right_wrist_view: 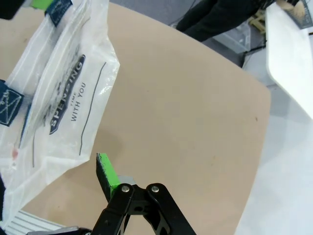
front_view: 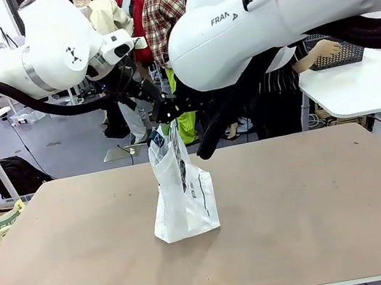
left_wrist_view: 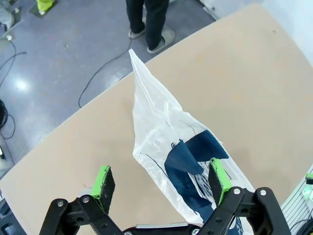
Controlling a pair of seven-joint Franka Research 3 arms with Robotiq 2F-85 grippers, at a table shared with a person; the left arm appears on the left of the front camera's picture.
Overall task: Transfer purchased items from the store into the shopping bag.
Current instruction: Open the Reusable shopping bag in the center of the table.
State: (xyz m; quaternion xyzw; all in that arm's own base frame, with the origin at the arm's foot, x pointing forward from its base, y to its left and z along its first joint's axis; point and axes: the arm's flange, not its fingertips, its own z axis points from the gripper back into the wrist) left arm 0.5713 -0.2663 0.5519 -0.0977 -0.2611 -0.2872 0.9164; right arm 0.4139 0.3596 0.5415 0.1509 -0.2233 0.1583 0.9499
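The shopping bag [front_view: 183,201] stands upright in the middle of the tan table, translucent white with a dark oval logo [right_wrist_view: 66,93] and navy handles [left_wrist_view: 190,157]. My left gripper [front_view: 157,110] hangs just above the bag's top, open, its right green pad over the bag [left_wrist_view: 161,132] and a handle, its left one outside the bag. My right gripper [front_view: 203,139] is close to the bag's upper right side; one green pad [right_wrist_view: 106,171] shows beside the bag [right_wrist_view: 58,78]. The store basket [front_view: 335,52] sits on the white side table at the far right, a person's hand on it. The purchased items are hidden.
The white side table [front_view: 365,86] stands right of the tan table [front_view: 297,205]. A person stands behind the far edge. A box with yellow-green packaging [front_view: 1,222] and a black backpack [front_view: 8,176] lie on the floor at the left.
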